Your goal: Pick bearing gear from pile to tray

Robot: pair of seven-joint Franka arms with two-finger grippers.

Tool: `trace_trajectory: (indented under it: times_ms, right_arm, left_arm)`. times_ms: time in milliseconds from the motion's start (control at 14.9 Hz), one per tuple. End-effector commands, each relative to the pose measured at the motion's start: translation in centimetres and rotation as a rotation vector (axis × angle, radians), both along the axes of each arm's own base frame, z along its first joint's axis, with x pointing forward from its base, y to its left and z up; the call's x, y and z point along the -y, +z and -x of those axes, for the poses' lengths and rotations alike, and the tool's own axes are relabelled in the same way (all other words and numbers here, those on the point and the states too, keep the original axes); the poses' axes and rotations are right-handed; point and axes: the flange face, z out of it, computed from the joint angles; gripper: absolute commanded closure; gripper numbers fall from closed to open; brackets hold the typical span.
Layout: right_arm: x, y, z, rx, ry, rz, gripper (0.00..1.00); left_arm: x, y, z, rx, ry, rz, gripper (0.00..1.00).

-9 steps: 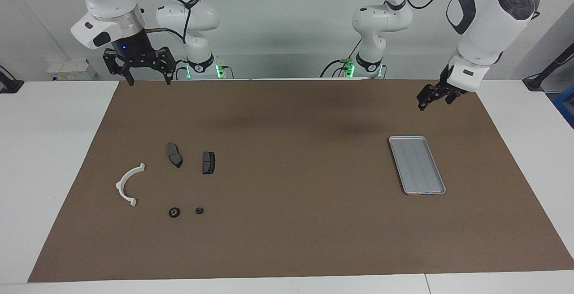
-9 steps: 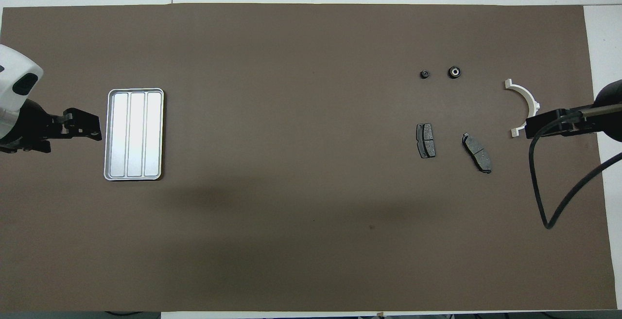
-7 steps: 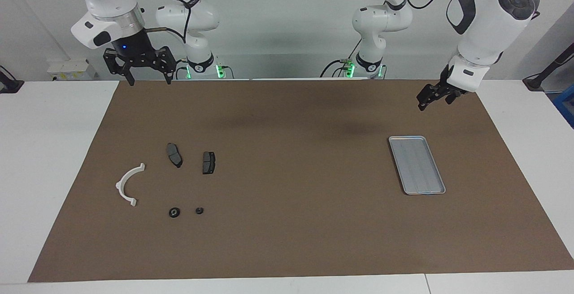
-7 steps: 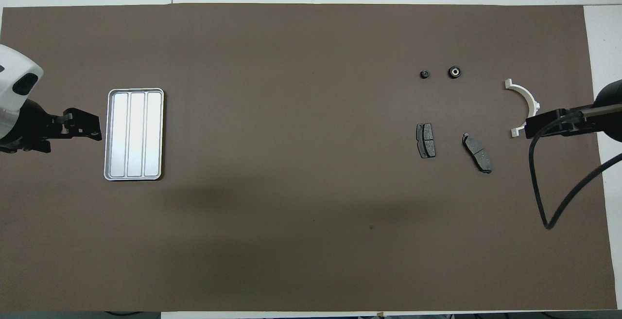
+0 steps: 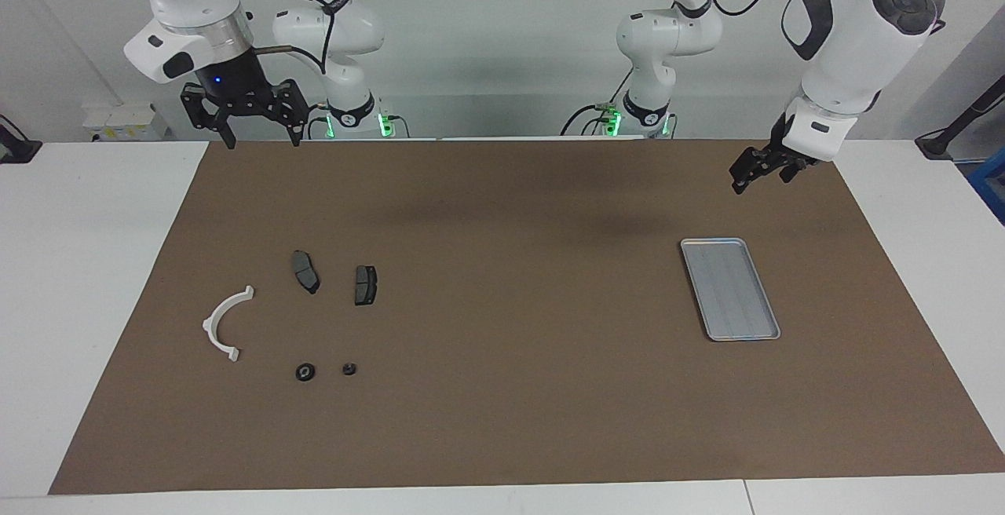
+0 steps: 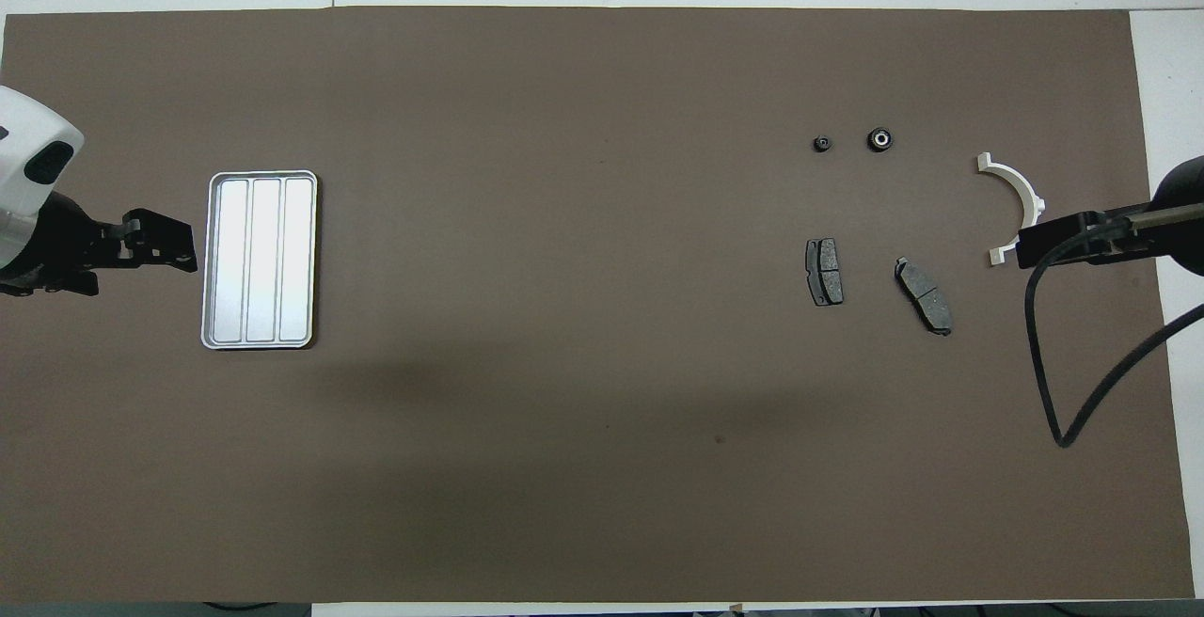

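The pile lies on the brown mat toward the right arm's end: a white curved arc (image 5: 224,323) (image 6: 1016,201), two dark grey pads (image 5: 305,271) (image 5: 365,285) nearer the robots, and two tiny black round pieces (image 5: 305,372) (image 5: 349,369) farther out. In the overhead view one round piece (image 6: 879,139) has a light centre and the other (image 6: 822,143) is smaller. The silver tray (image 5: 730,289) (image 6: 261,260) lies empty toward the left arm's end. My right gripper (image 5: 261,140) (image 6: 1082,241) is open, empty and raised high. My left gripper (image 5: 746,177) (image 6: 174,255) hangs above the mat beside the tray.
The brown mat (image 5: 510,224) covers most of the white table (image 5: 86,264). A black cable (image 6: 1053,391) hangs from the right arm over the mat's corner. Both arm bases stand at the table's edge nearest the robots.
My right gripper has barely moved. The left arm, the parts and the tray have not moved.
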Motion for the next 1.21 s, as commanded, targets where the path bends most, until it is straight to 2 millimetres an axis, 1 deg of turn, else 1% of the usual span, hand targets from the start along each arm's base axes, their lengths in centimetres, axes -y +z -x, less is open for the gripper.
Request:
trace_trajectory:
  times_ms: [0, 335, 403, 470, 604, 671, 738, 805, 872, 1006, 1073, 1141]
  right_arm:
    - [-0.2, 0.4, 0.5, 0.017, 0.010, -0.010, 0.00]
    - [-0.3, 0.2, 0.3, 0.025, 0.009, -0.011, 0.00]
    - [-0.4, -0.7, -0.1, 0.027, 0.002, -0.013, 0.00]
    - [-0.4, -2.2, -0.6, 0.025, 0.001, -0.013, 0.00]
    - [-0.6, -6.8, -2.8, 0.030, -0.028, -0.016, 0.00]
    - [-1.1, -9.1, -4.2, 0.020, -0.046, -0.015, 0.00]
    - [-2.5, -11.5, -5.4, 0.010, -0.060, -0.015, 0.00]
    - [-3.1, -13.6, -6.7, 0.017, -0.098, -0.018, 0.00]
    - [-3.4, -15.9, -8.2, 0.022, -0.133, -0.018, 0.00]
    - [-4.5, -21.5, -10.9, 0.042, -0.173, -0.026, 0.00]
    - [-4.5, -24.1, -12.0, 0.050, -0.178, -0.028, 0.00]
    - [-4.8, -25.8, -12.7, 0.057, -0.178, -0.025, 0.00]
  left_arm:
    - [-0.1, 0.4, 0.7, 0.016, -0.004, 0.010, 0.00]
    - [-0.1, 0.4, 0.7, 0.018, -0.004, 0.010, 0.00]
    - [-0.1, 0.4, 0.7, 0.016, -0.004, 0.010, 0.00]
    - [-0.1, 0.2, 0.7, 0.013, -0.004, 0.010, 0.00]
    - [-0.1, 0.4, 0.7, 0.016, -0.004, 0.010, 0.00]
    - [-0.1, 0.3, 0.7, 0.015, -0.004, 0.010, 0.00]
    - [-0.1, 0.3, 0.7, 0.015, -0.004, 0.010, 0.00]
    - [-0.1, 0.4, 0.7, 0.016, -0.004, 0.010, 0.00]
    - [-0.1, 0.4, 0.7, 0.016, -0.004, 0.010, 0.00]
    - [-0.1, 0.3, 0.7, 0.015, -0.004, 0.010, 0.00]
    - [-0.1, 0.4, 0.7, 0.016, -0.004, 0.010, 0.00]
    - [-0.1, 0.4, 0.7, 0.016, -0.004, 0.010, 0.00]
